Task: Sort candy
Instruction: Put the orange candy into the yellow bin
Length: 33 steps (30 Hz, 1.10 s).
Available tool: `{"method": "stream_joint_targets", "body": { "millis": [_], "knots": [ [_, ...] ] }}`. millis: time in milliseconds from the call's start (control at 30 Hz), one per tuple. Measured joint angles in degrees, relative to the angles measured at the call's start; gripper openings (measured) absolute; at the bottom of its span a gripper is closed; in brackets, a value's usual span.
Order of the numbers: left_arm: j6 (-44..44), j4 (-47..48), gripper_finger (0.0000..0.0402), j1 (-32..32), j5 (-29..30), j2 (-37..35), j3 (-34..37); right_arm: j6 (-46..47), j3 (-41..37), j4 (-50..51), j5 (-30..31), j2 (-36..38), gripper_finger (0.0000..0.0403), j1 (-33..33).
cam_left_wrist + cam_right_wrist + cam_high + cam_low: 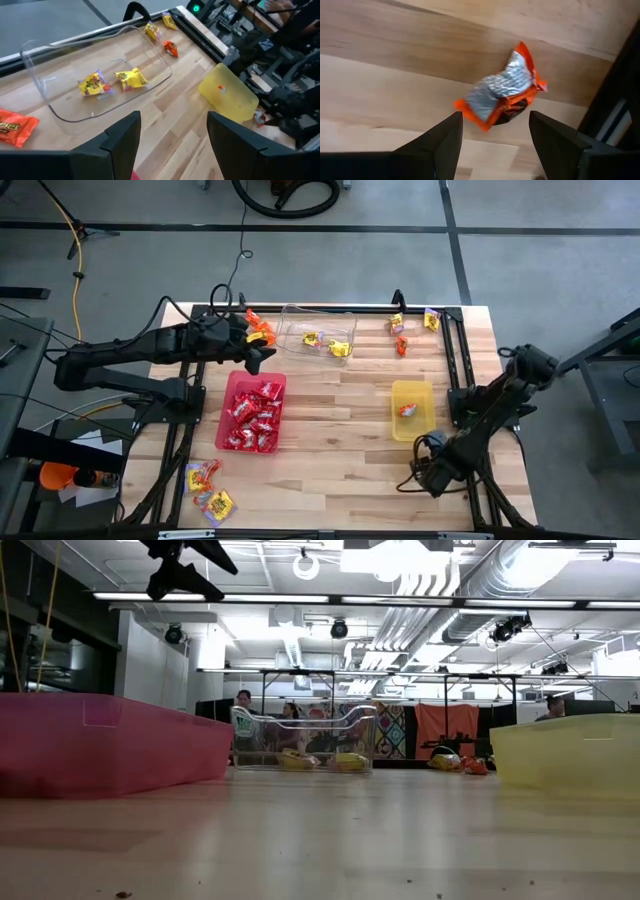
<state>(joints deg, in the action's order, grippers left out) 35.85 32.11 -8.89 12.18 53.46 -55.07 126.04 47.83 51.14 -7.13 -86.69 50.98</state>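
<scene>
My left gripper is open and holds nothing. It hovers over the far end of the red tray, which holds red candy, and shows high up in the low view. Ahead of it the clear tray holds yellow candy. Orange candy lies by the clear tray's left end. My right gripper is open near the table's near right corner. Its fingers stand on either side of an orange candy packet lying flat on the wood, without touching it.
The yellow tray holds one orange candy. Loose yellow and orange candy lies near the far right corner, and mixed candy near the near left corner. Bare wood lies between the trays. Black frame rails run along the table's sides.
</scene>
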Motion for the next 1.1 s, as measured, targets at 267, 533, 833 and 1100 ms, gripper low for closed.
{"method": "stream_joint_targets", "body": {
  "millis": [267, 533, 833, 1100],
  "knots": [
    [-0.8, 0.2, 0.0216, 0.0, 0.0, -0.3, 0.0, 2.5, 0.0, -3.1, -1.7, -4.9, 0.0199, 0.0],
    [-1.5, 0.2, 0.0216, 0.0, -0.1, -0.5, 0.0, 1.3, 0.0, -3.5, -1.8, -4.4, 0.0021, 0.5],
    [-2.1, 0.2, 0.0216, 0.0, -2.6, -4.4, 0.0, -14.1, 9.1, 2.0, 6.7, 5.4, 0.0007, 3.7],
    [-1.7, 0.0, 0.0216, 0.0, -1.0, -6.7, 0.0, -27.5, 15.6, 9.5, 38.0, 11.2, 0.0012, -2.3]
  ]
}}
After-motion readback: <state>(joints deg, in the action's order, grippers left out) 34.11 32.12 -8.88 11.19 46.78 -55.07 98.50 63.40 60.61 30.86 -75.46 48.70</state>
